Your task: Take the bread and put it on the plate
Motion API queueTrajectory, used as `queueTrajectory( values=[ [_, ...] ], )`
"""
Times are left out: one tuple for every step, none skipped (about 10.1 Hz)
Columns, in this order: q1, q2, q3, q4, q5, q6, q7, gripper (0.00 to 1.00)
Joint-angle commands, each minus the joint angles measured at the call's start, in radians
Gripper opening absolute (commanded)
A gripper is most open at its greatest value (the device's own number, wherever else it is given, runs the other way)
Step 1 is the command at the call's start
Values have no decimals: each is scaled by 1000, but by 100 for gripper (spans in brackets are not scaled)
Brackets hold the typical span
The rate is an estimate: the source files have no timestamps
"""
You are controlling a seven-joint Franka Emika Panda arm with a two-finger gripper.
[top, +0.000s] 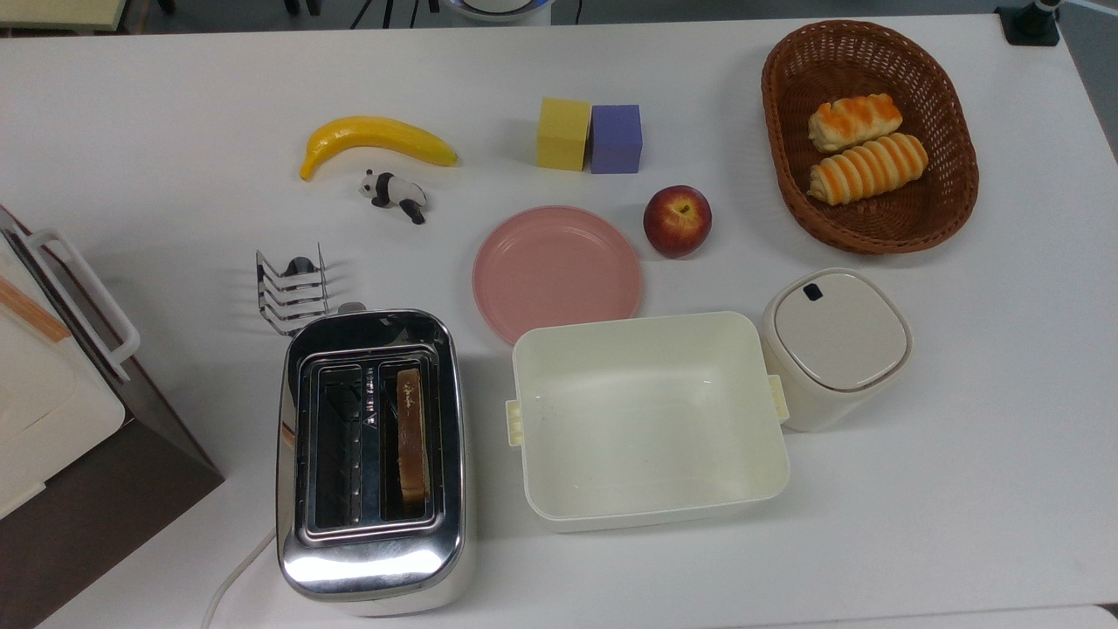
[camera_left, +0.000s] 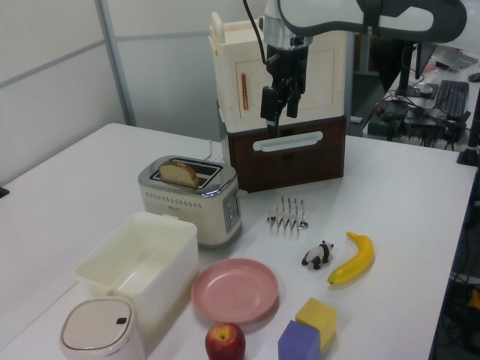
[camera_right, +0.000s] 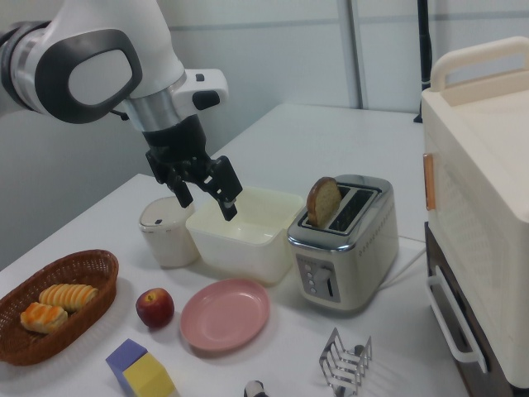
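hovering above the bench, my claw [camera_right: 208, 192] is spread and empty; the bread [camera_right: 324, 201] stands in the toaster [camera_right: 343, 248], the plate [camera_right: 225, 314] bare, so everything remains to do.

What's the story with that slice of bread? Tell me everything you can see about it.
The bread is one thin, light-brown slice with a darker crust and a domed top. It stands upright on edge in one slot of the shiny metal toaster, its upper half sticking out. In the top view it sits in the right-hand slot; the other slot is empty. Only the toaster touches it. The gripper hangs open in the air, apart from it.
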Motion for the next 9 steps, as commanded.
queueTrajectory(
  values=[
    [9,-32,-6,-37,1,-17,-40,100],
    [9,-48,-6,-54,1,-11,-24,100],
    [7,-43,-6,-54,10,0,-29,100],
    [7,-43,-6,-55,12,8,-37,100],
    [7,-42,-6,-54,10,8,-40,100],
    [7,-42,-6,-52,10,8,-42,100],
    [7,-42,-6,-54,6,8,-42,100],
    [7,-39,-4,-55,-3,6,-96,100],
    [9,-42,3,-72,-14,9,-155,100]
  ],
)
